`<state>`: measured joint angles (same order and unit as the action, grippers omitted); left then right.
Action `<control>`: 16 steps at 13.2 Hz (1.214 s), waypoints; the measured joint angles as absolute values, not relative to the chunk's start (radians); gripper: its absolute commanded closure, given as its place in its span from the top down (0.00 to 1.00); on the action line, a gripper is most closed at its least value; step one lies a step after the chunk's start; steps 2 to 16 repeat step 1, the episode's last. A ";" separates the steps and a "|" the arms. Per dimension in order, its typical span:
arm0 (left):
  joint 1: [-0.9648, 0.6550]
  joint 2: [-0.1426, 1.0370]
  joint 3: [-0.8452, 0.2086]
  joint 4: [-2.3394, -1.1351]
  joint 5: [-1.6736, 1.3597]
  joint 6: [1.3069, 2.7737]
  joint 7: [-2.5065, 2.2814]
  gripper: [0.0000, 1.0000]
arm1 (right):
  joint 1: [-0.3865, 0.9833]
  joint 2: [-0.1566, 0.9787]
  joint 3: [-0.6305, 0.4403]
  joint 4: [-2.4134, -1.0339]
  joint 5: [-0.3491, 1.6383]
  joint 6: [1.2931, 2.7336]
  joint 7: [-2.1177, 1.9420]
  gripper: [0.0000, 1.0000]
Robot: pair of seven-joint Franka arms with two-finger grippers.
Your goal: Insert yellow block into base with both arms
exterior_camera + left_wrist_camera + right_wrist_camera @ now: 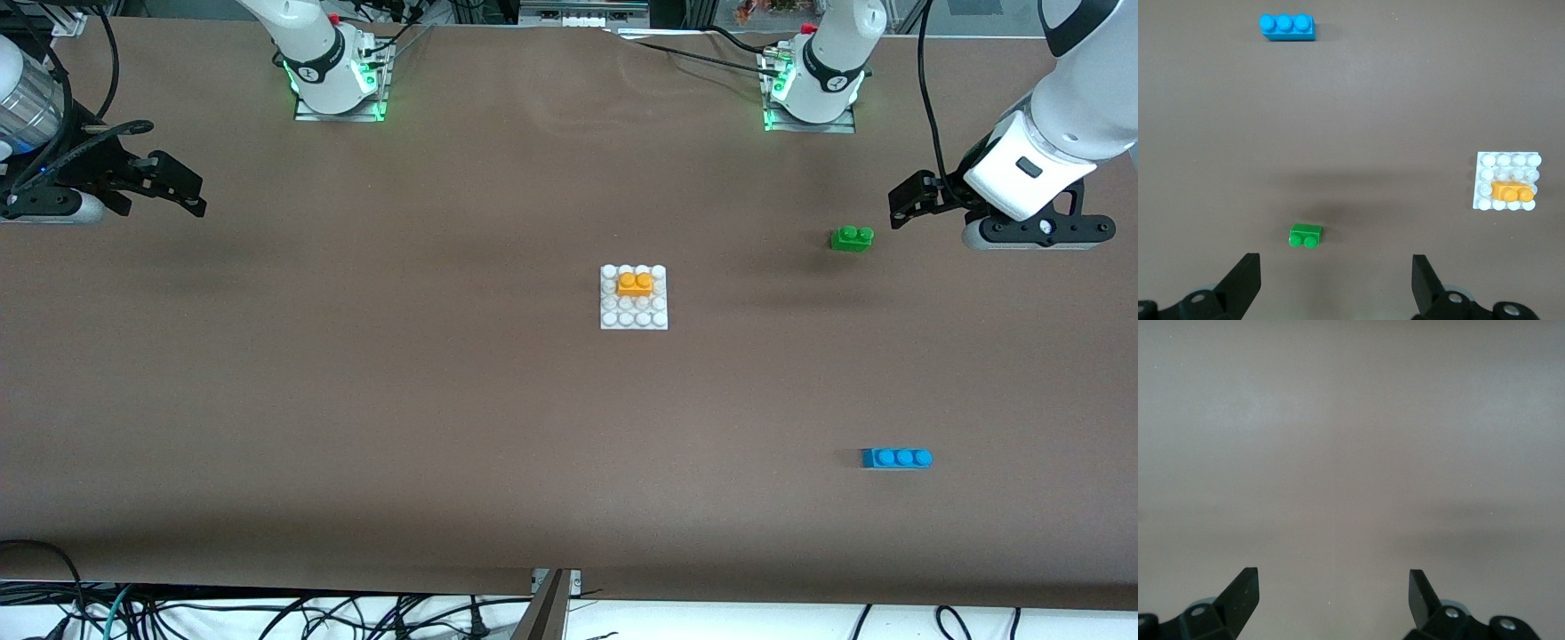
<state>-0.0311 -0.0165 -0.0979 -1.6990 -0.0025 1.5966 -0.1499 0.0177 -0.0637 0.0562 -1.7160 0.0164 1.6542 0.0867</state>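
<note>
The yellow block (635, 284) sits on the white studded base (634, 317) at the middle of the table, on the part of the base farther from the front camera. Both also show in the left wrist view, the block (1511, 192) on the base (1506, 163). My left gripper (900, 206) is open and empty, up over the table at the left arm's end, high above the green brick (852, 237). In its wrist view the gripper (1336, 283) shows spread fingers. My right gripper (188, 188) is open and empty at the right arm's end; its wrist view (1333, 600) shows only bare table.
The green two-stud brick (1305, 236) lies on the table far below my left gripper. A blue three-stud brick (896, 458) lies nearer the front camera toward the left arm's end; it also shows in the left wrist view (1287, 27). Cables hang at the table's front edge.
</note>
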 measured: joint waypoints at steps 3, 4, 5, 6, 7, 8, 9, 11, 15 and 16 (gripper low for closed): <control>-0.031 -0.016 -0.098 -1.699 -0.003 1.595 -0.150 1.00 | 0.018 -0.064 0.056 -1.716 0.016 1.654 0.087 1.00; -0.031 -0.016 -0.098 -1.699 -0.003 1.595 -0.150 1.00 | 0.018 -0.064 0.056 -1.716 0.016 1.654 0.087 1.00; -0.031 -0.016 -0.098 -1.699 -0.003 1.595 -0.150 1.00 | 0.018 -0.064 0.056 -1.716 0.016 1.654 0.087 1.00; -0.031 -0.016 -0.098 -1.699 -0.003 1.595 -0.150 1.00 | 0.018 -0.064 0.056 -1.716 0.016 1.654 0.087 1.00; -0.031 -0.016 -0.098 -1.699 -0.003 1.595 -0.150 1.00 | 0.018 -0.064 0.056 -1.716 0.016 1.654 0.087 1.00; -0.031 -0.016 -0.098 -1.699 -0.003 1.595 -0.150 1.00 | 0.018 -0.064 0.056 -1.716 0.016 1.654 0.087 1.00; -0.031 -0.016 -0.098 -1.699 -0.003 1.595 -0.150 1.00 | 0.018 -0.064 0.056 -1.716 0.016 1.654 0.087 1.00; -0.031 -0.016 -0.098 -1.699 -0.003 1.595 -0.150 1.00 | 0.018 -0.064 0.056 -1.716 0.016 1.654 0.087 1.00; -0.031 -0.016 -0.098 -1.699 -0.003 1.595 -0.150 1.00 | 0.018 -0.064 0.056 -1.716 0.016 1.654 0.087 1.00; -0.031 -0.016 -0.098 -1.699 -0.003 1.595 -0.150 1.00 | 0.018 -0.064 0.056 -1.716 0.016 1.654 0.087 1.00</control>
